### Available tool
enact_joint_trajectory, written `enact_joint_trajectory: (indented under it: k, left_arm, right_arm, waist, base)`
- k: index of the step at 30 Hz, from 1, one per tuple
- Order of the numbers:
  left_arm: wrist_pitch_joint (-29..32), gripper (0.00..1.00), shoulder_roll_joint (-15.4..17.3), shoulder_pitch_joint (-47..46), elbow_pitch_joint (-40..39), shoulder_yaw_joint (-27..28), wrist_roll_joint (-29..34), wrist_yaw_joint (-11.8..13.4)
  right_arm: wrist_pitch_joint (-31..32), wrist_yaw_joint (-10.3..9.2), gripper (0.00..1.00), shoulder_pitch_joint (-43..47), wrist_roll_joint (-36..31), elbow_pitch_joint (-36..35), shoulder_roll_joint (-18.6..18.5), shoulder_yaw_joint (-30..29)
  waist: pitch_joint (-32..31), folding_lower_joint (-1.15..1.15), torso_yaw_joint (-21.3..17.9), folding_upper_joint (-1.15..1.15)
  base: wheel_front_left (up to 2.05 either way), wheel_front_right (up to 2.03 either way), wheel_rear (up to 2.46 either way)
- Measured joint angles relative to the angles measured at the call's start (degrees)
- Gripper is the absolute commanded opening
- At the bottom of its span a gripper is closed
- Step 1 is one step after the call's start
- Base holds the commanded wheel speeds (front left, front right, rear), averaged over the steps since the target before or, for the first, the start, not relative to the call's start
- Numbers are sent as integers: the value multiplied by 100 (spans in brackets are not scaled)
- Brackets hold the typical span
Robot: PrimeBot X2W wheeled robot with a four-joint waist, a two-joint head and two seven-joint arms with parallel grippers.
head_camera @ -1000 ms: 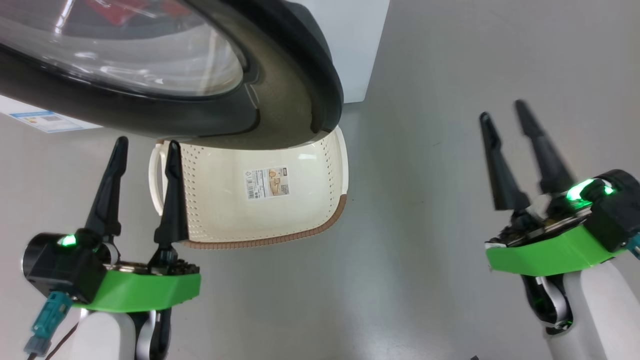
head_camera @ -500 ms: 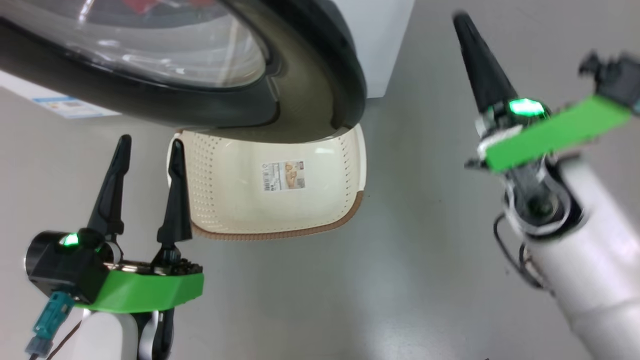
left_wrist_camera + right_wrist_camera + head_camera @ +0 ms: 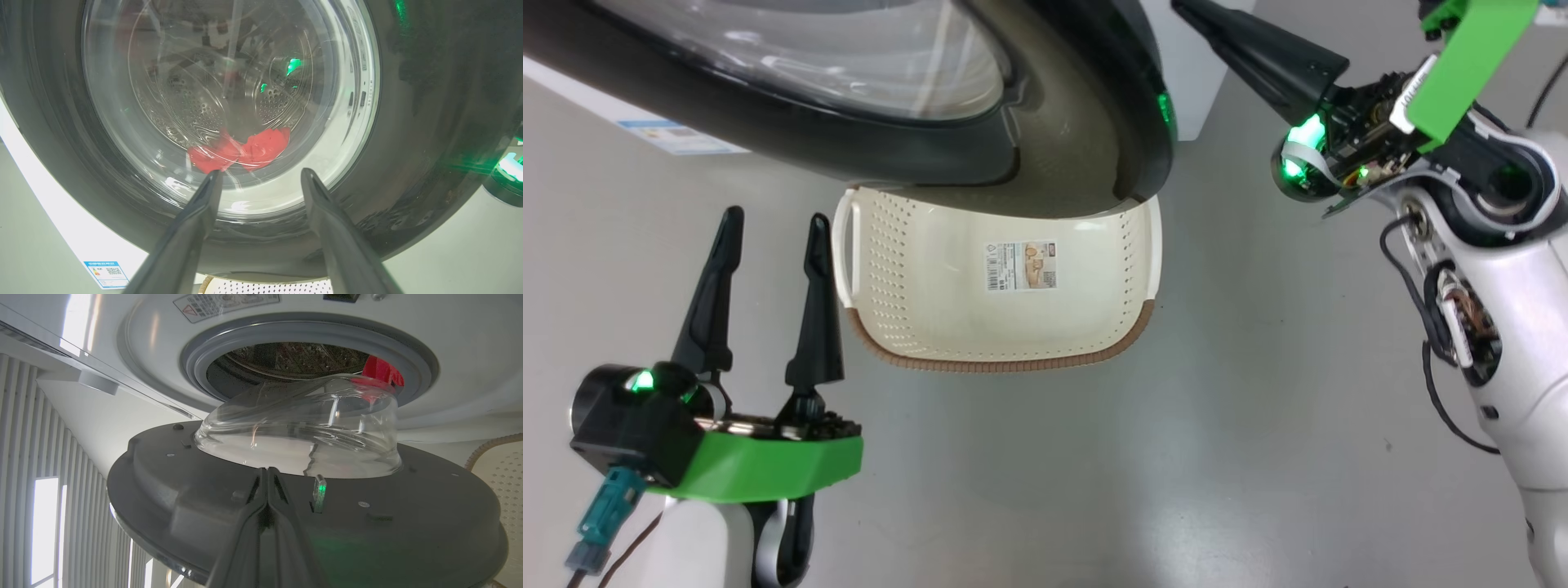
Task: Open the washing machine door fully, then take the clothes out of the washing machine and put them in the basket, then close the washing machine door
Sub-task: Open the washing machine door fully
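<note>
**Right gripper [image 3: 267, 473] swung up behind the door [image 3: 1094, 122]**

Fingers pressed together, it points at the inner face, I judge to push it wider. Washing machine [image 3: 449, 355] stands with that door partly open above the basket [image 3: 882, 245] on the floor [image 3: 1258, 367]; red clothes [image 3: 261, 147] lie inside the drum [image 3: 286, 359]. My left gripper [image 3: 774, 219] waits, fingers apart.

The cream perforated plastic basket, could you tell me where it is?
The basket sits mid head view on grey floor, partly under the black-rimmed door, beside the left gripper.

cream perforated basket [image 3: 907, 269] with brown woven rim, glossy black door [image 3: 849, 159], red clothes [image 3: 261, 147], white washing machine [image 3: 470, 335].
</note>
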Motion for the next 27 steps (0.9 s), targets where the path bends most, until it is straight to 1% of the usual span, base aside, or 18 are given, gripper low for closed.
enact_joint_trajectory:
  k: [5,10,15,19,27]
  left_arm:
    - [0,100,0,1,1,-13,-21,46]
    - [0,100,-1,3,2,34,-29,77]
    - [0,100,-1,9,18,74,-30,100]
    - [0,100,-1,18,64,59,-76,101]
    - [0,100,-1,195,253,-20,-132,101]
  right_arm:
    - [762,0,0,-255,31,256,93,-27]
    - [1224,0,0,-276,-45,375,178,-69]
    - [1428,-7,0,-252,-225,466,214,-142]
    - [1462,-9,0,-187,-467,514,279,-168]
    - [1558,-7,0,279,-754,353,580,-224]
  waist:
    - [26,0,85,0]
    - [-18,0,125,0]
    - [-108,0,158,0]
    - [-226,0,197,0]
    - [-581,0,308,0]
  base:
    - [0,0,0]
    - [0,0,0]
    - [0,0,0]
    - [0,0,0]
    - [0,0,0]
